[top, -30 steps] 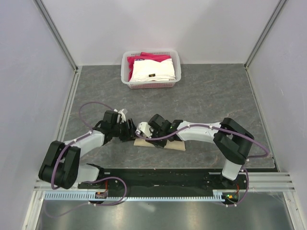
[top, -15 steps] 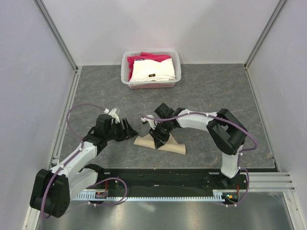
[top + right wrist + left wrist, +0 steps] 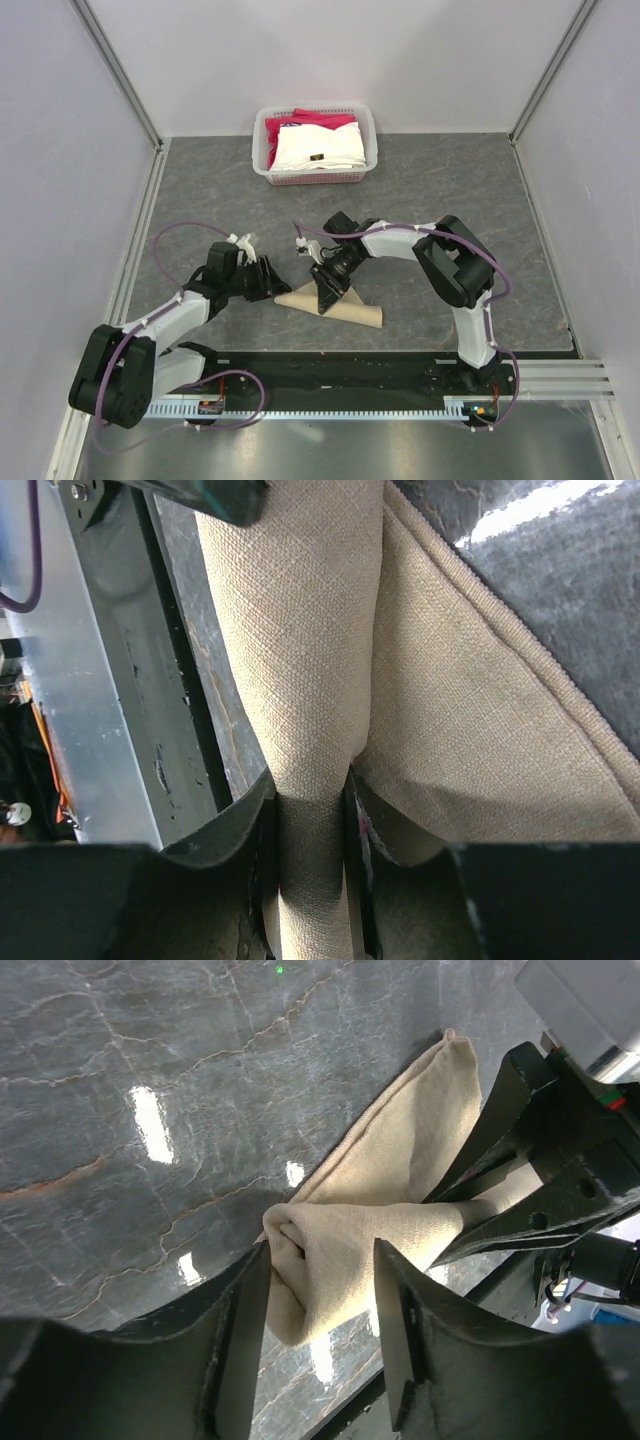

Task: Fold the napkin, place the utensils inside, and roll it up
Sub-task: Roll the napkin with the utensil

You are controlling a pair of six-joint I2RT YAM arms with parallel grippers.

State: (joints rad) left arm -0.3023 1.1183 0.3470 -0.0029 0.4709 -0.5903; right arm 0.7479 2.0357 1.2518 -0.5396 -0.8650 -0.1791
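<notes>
Soft napkin [image 3: 345, 306] part-rolled, both hands at it
Top: it lies on the tabletop [image 3: 450, 200] near the arms. Left wrist: left hand [image 3: 320, 1260] is closing around the roll's end. Right wrist: right hand [image 3: 310, 810] pinches mid-roll. Limp, light cloth; best gripped on the tight roll.

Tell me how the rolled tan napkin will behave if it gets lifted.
Likely floppy: the napkin dents where the right gripper pinches it, so free ends would sag. Probably light, being thin woven cloth. Its end looks loosely wound in the left wrist view, so it may unroll if released.
</notes>
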